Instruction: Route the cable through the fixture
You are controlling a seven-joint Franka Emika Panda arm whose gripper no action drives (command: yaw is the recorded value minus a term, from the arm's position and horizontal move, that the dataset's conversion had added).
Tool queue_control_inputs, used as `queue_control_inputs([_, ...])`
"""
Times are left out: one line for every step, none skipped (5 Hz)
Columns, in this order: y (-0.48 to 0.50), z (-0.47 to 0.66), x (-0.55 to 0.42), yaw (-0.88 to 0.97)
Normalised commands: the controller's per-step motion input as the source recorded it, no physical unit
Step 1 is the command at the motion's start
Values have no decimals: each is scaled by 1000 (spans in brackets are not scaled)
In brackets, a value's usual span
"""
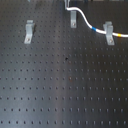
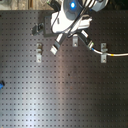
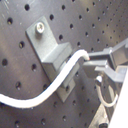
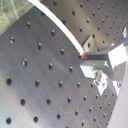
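Pinching the cable (image 3: 60, 75) between its fingers, the tool (image 3: 92, 67) holds it just beside a clip (image 3: 50, 47) — cable touching it.

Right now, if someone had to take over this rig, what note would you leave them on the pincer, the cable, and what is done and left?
Pincer: shut on the cable, holding it next to the middle clip, as the first wrist view shows.
Cable: white, running from the pincer across the perforated board to the right clip in the first exterior view, blue and yellow bands near that clip, then off the first exterior view's right edge.
Done: cable appears to sit at the right clip and lies against the middle clip; full seating cannot be told.
Left: the left clip has no cable yet.
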Motion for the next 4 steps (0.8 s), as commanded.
queue_control_inputs([99, 327, -4, 0])
queue_control_inputs([153, 286, 68, 0])
queue_control_inputs([233, 217, 213, 0])
queue_control_inputs([256, 217, 208, 0])
